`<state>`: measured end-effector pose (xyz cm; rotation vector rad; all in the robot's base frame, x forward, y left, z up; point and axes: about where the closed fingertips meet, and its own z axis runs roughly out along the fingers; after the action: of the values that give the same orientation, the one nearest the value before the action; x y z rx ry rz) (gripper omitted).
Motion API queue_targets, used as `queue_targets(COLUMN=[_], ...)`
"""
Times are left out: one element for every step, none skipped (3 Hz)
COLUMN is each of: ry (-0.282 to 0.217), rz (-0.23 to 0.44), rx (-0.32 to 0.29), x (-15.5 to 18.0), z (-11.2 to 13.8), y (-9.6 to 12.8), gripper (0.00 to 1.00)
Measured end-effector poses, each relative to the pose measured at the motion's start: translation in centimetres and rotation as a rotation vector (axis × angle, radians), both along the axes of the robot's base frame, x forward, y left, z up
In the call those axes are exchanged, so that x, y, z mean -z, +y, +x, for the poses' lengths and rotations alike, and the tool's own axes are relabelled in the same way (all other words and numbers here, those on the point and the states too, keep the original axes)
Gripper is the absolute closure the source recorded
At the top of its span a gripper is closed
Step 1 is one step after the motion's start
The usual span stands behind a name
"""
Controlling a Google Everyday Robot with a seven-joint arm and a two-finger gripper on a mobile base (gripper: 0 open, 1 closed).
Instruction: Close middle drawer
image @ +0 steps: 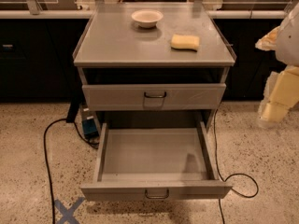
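At the right edge my gripper (279, 94) hangs, its grip open; I must push the middle drawer (155, 189) straight in.

The middle drawer (154, 155) stands pulled far out. Its front panel and loop handle (156, 194) face open floor, so the way in from the front is free. A black cable (241, 185) loops on the floor right of the drawer. Another cable (46, 157) and a blue box (88, 125) lie to its left. The gripper (275, 107) hangs above and to the right of the drawer, well apart from it.
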<state>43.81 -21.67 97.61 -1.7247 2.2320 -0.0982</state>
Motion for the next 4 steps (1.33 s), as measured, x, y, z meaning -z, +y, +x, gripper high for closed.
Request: queue_targets(ry=[-0.014,-0.019,-0.011,0.025], rz=[0.003,0.034,0.081,0.138], rx=[0.003,0.000,-0.010,-0.008], x=[0.0,1.6,5.3,10.1], z=[0.1,0.2,0.3,-0.4], y=[0.1,0.3,0.3,0.0], gripper=[0.00,0.19,0.42,0.65])
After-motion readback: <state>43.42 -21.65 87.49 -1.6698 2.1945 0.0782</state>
